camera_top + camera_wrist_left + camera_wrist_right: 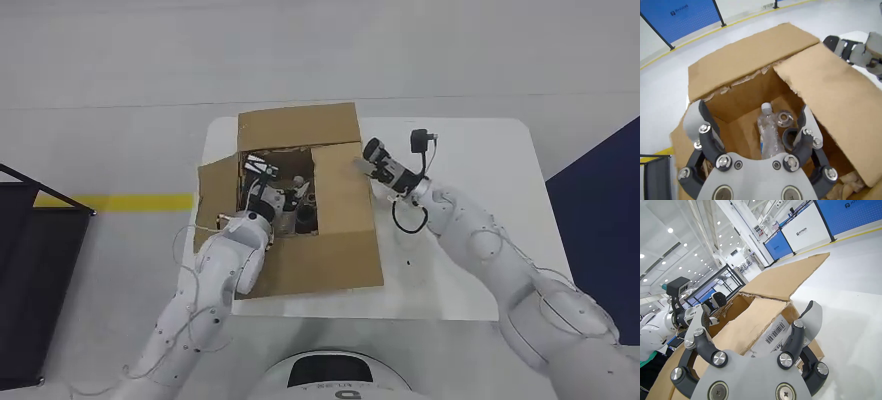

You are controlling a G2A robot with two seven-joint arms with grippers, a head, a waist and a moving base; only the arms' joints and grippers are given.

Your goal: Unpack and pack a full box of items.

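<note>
Two arms meet at the cardboard box (pixel 340 250), which sits on the white worktop (pixel 470 270) with its flaps open. Your left tool (pixel 753 111) hangs in the box's open mouth, released, its fingers spread wide and closing on nothing. Below it, inside the box, you can see a clear, crumpled plastic bottle (pixel 768 130) with a white cap, lying lengthwise between the two fingers. Just beside the bottle's neck lies a round metal flange (pixel 784 118), and next to that a dark ring-shaped piece (pixel 789 135), close to one fingertip; you cannot tell whether the finger touches it. Crumpled brown paper (pixel 849 180) lies in a corner of the box under the wide flap. Your right tool (pixel 759 309) is outside the box, at the edge of that wide flap on the right side, also released with its fingers apart. A white barcode label (pixel 776 332) on the box's outer wall faces it. In the top view the black block just beyond the right tool is that arm's own wrist camera, held above the worktop.
</note>
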